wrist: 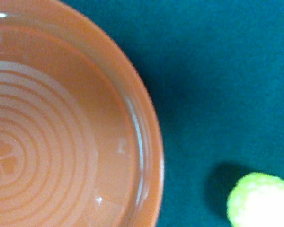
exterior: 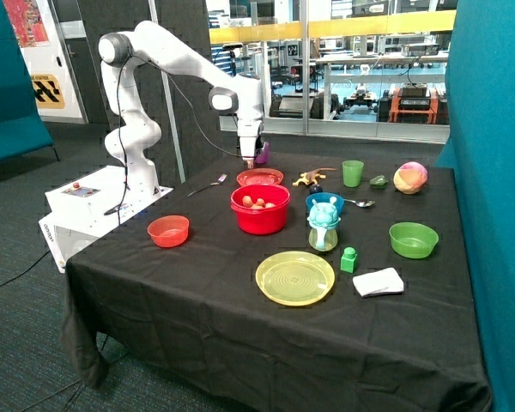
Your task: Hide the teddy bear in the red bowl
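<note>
Counter (exterior: 197,292) covered in black cloth. Nearest the camera: yellow plate (exterior: 295,277), white folded cloth (exterior: 378,281), small green block (exterior: 349,259). Next row back: small orange-red bowl (exterior: 168,231), green bowl (exterior: 414,239), clear jar with a pale blue toy on top (exterior: 324,225). Mid-counter: red bowl (exterior: 260,215), deep, straight sides, with several small round tan-orange things inside it. Just behind the red bowl: flat red plate (exterior: 260,178). Further back: lizard toy (exterior: 309,178), green cup (exterior: 353,172), spoon (exterior: 208,184), pink-yellow ball (exterior: 410,177). White arm (exterior: 180,51) on a white base beside the counter; gripper (exterior: 250,160) hangs low over the far edge of the flat red plate. Jaws' state: cannot tell, hidden in both views. Beyond: grey carpet, teal partitions, glass wall with a workshop behind.

Wrist view only: close look down onto the plate's inside (wrist: 61,142), with concentric rings and a heart-clover mark, dark cloth beside it, and a yellow-green bumpy bit (wrist: 260,201) near the rim, not touching. The outside view alone shows the red bowl.
</note>
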